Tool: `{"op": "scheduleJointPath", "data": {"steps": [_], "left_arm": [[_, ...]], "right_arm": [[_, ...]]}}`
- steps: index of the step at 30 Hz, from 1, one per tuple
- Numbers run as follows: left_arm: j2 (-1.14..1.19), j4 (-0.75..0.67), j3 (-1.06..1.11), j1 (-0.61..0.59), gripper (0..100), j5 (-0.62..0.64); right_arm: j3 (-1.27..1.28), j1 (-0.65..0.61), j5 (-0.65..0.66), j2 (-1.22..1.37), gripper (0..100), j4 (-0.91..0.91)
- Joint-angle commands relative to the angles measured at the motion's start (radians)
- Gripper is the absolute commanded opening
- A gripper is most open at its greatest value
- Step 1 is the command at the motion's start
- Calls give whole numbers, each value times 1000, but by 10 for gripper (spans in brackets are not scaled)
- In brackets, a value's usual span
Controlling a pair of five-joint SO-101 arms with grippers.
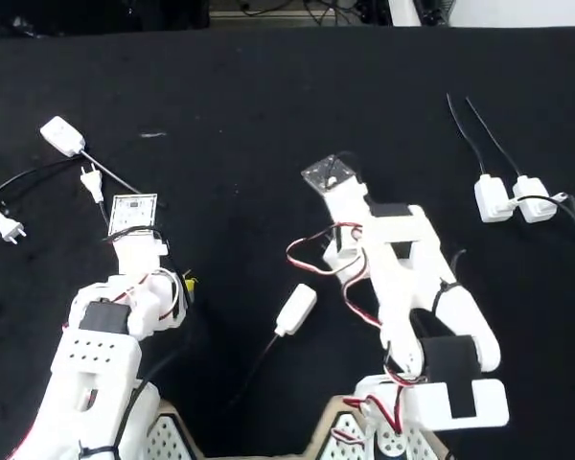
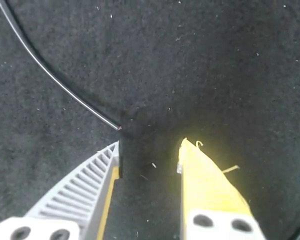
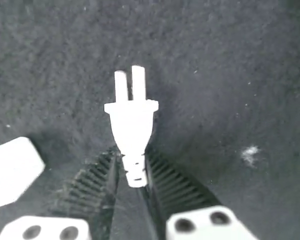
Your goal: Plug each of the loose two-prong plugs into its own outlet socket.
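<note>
Right wrist view shows the right gripper (image 3: 131, 156) clamped on the back end of a white plug (image 3: 131, 120), prongs pointing straight ahead over the black table (image 1: 268, 86). To my eye it now needs carrying to the loose white socket (image 1: 295, 309) lying between the arms. I'd square the prongs to the slots and push slowly, since that socket looks free to slide; the left gripper (image 2: 150, 147), jaws apart above a black cable (image 2: 55, 80), could brace it.
</note>
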Motion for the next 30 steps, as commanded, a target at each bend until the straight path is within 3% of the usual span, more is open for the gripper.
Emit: {"op": "scheduleJointPath", "data": {"steps": [1, 11, 22, 27, 30], "left_arm": [[-11, 2, -65, 1, 195, 9], [-11, 2, -65, 1, 195, 9], [-11, 2, -64, -4, 195, 9], [-11, 2, -64, -4, 195, 9], [-11, 2, -64, -5, 195, 9]], "right_arm": [[-54, -58, -23, 5, 100, 18], [-96, -74, -106, 5, 130, 46], [-96, -77, -106, 7, 129, 41], [-94, -78, -100, 7, 8, 41], [-97, -74, -103, -4, 9, 46]]}}
